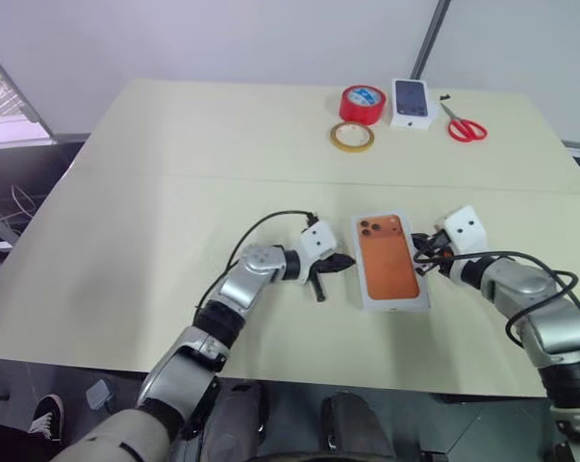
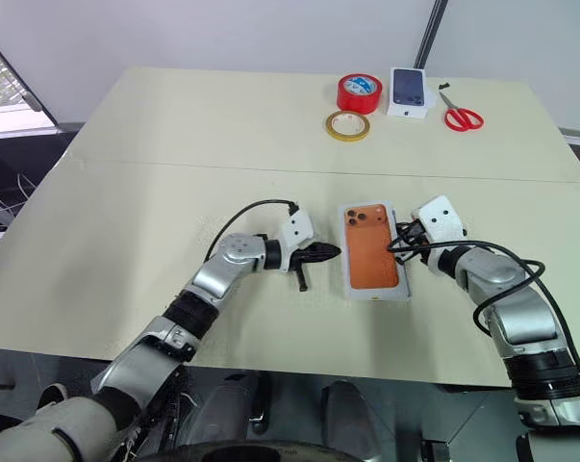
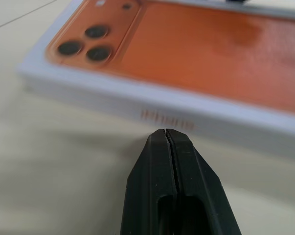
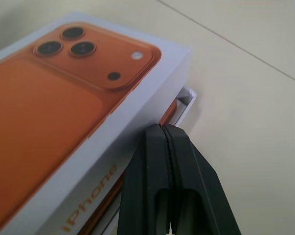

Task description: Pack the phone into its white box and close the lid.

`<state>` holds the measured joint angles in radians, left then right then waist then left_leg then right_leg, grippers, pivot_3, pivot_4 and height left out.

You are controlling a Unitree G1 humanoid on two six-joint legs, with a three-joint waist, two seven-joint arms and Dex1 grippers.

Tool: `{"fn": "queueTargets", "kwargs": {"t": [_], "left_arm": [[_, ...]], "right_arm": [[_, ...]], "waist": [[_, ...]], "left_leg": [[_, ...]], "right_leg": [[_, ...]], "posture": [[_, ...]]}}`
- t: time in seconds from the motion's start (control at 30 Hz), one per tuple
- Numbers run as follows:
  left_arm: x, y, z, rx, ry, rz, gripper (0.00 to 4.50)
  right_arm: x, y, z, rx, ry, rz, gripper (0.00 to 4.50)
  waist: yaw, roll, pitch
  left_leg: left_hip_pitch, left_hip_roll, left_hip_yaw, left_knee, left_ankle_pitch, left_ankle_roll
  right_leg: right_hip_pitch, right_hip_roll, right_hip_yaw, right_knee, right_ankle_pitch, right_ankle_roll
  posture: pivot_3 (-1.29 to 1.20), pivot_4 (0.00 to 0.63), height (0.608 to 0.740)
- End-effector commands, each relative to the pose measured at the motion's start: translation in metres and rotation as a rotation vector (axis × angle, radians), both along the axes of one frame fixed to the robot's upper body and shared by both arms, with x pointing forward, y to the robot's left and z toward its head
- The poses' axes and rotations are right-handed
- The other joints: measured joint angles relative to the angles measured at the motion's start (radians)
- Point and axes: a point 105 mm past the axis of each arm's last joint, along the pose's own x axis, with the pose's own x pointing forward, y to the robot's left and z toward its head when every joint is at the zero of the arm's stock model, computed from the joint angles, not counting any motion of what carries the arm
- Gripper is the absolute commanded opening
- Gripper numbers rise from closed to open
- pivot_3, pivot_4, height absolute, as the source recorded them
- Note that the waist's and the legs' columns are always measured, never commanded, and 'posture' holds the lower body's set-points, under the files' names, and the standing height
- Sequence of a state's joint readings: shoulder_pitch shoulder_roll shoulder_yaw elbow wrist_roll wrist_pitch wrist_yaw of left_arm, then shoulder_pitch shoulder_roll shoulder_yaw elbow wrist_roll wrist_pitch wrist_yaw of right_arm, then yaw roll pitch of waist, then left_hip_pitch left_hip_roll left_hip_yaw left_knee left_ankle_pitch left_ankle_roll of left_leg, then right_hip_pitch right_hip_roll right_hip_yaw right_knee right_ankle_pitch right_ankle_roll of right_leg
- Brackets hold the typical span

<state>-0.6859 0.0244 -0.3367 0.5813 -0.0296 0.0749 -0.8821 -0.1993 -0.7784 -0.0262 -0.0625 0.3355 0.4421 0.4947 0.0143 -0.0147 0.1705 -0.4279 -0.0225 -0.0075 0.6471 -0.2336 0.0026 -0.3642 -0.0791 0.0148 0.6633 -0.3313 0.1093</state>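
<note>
On the pale table (image 1: pixel 174 192), the lid (image 1: pixel 392 260) with an orange phone picture sat crooked on the white box (image 4: pixel 186 100). Both tools, left (image 1: pixel 340 262) and right (image 1: pixel 422 252), were clenched empty beside it. Pressing it flat was left.

closed right gripper (image 4: pixel 168 128), lid (image 4: pixel 88 122) askew

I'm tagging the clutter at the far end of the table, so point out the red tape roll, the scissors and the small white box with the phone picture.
red tape roll (image 1: pixel 363 104), left eye view, on its red outer wall.
scissors (image 1: pixel 467 130), left eye view, on the red handles.
small white box (image 1: pixel 412 103), left eye view, on its printed top.
</note>
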Motion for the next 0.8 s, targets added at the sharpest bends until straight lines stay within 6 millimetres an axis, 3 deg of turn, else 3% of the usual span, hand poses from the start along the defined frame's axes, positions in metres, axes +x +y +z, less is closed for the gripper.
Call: {"fn": "queueTargets", "kwargs": {"t": [0.03, 0.37, 0.5, 0.63, 0.8], "left_arm": [[-0.002, -0.017, 0.011, -0.045, -0.023, -0.032, 0.0], [-0.002, -0.021, 0.035, -0.15, -0.04, -0.044, 0.0], [-0.002, -0.017, 0.02, -0.082, -0.041, -0.032, 0.0], [0.002, -0.014, 0.017, -0.037, -0.118, -0.008, 0.0], [0.005, -0.012, 0.017, -0.058, -0.076, 0.013, 0.0]], "right_arm": [[-0.001, -0.005, 0.012, -0.02, -0.047, -0.005, 0.04], [-0.005, -0.01, 0.008, -0.052, -0.047, -0.031, 0.04], [-0.004, -0.01, 0.005, -0.07, -0.04, -0.029, 0.04], [-0.002, -0.011, 0.003, -0.102, -0.042, -0.033, 0.04], [0.0, -0.014, 0.001, -0.115, -0.031, -0.049, 0.04]], "waist": [[0.0, 0.0, 0.0], [-0.002, 0.0, 0.0], [-0.002, 0.0, 0.0], [-0.002, 0.0, 0.0], [-0.002, 0.0, 0.0]], "left_leg": [[0.0, 0.0, 0.0, 0.0, 0.0, 0.0], [0.0, 0.0, 0.0, 0.0, 0.0, 0.0], [0.0, 0.0, 0.0, 0.0, 0.0, 0.0], [0.0, 0.0, 0.0, 0.0, 0.0, 0.0], [0.0, 0.0, 0.0, 0.0, 0.0, 0.0]], "right_leg": [[0.0, 0.0, 0.0, 0.0, 0.0, 0.0], [-0.001, 0.0, 0.0, 0.001, 0.0, 0.0], [-0.001, 0.0, 0.0, 0.001, 0.0, 0.0], [-0.001, 0.0, 0.0, 0.001, 0.0, 0.0], [-0.001, 0.001, 0.0, 0.001, 0.0, 0.0]], "posture": [[0.0, 0.15, 0.74], [0.0, 0.15, 0.74], [0.0, 0.15, 0.74], [0.0, 0.15, 0.74], [0.0, 0.15, 0.74]]}}
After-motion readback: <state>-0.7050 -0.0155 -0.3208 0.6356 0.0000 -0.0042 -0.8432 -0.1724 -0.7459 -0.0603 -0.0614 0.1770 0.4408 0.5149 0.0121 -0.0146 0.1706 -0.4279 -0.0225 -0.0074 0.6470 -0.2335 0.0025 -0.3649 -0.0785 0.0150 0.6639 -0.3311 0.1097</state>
